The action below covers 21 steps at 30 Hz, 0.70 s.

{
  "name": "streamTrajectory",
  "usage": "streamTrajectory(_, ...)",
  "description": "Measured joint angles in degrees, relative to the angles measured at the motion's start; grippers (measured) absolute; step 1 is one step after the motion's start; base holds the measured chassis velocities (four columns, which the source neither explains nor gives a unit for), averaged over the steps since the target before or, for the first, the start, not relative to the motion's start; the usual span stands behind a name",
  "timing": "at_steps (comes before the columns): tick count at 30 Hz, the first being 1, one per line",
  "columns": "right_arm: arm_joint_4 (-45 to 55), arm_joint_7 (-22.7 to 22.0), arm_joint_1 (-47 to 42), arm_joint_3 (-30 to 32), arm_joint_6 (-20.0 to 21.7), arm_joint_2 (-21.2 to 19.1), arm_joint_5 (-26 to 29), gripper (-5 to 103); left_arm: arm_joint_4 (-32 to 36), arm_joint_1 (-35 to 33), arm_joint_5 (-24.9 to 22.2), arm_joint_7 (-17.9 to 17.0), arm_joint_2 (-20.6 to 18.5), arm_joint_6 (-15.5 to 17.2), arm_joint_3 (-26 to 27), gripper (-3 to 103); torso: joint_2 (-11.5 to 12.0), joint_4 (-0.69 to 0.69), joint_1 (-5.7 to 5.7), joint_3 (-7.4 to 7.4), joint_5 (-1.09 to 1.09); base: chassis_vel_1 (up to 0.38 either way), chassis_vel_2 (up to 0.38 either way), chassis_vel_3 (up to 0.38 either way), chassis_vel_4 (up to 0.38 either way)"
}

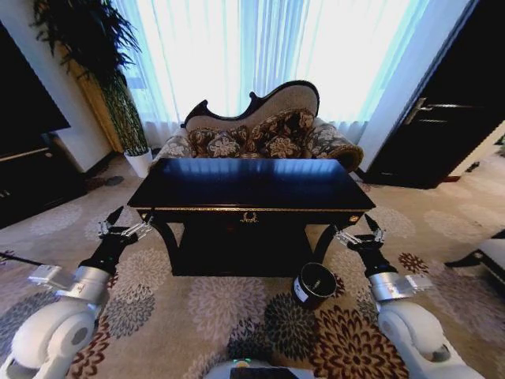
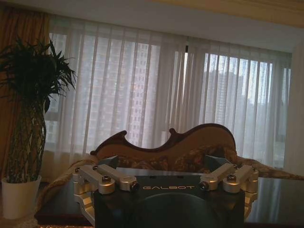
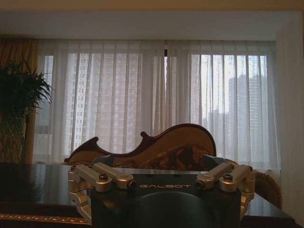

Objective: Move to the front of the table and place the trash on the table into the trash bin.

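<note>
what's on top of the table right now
The table top reflects the bright curtains; no trash can be made out on it. Both pincers are at its front corners, higher than the top.

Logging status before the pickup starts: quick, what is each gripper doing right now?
Left gripper: open, holding nothing, by the table's front left corner.
Right gripper: open, holding nothing, by the front right corner, above the trash bin.
</note>
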State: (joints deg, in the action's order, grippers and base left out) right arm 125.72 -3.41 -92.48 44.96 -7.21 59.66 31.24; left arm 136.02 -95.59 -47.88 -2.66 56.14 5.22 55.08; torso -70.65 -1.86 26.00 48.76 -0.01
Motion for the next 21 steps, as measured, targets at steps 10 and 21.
streamTrajectory(10,0.0,0.0,0.0,0.0,0.0,0.0,0.0,100,0.0,0.0,0.0,0.0,0.0,0.0,0.0,100,0.0,0.0,0.0,0.0,0.01,0.129,-0.132,-0.138,0.137)
streamTrajectory(21,0.0,0.0,0.0,0.0,0.0,0.0,0.0,100,0.0,0.0,0.0,0.0,0.0,0.0,0.0,100,0.0,-0.01,0.01,0.0,0.01,0.114,-0.12,-0.125,0.122)
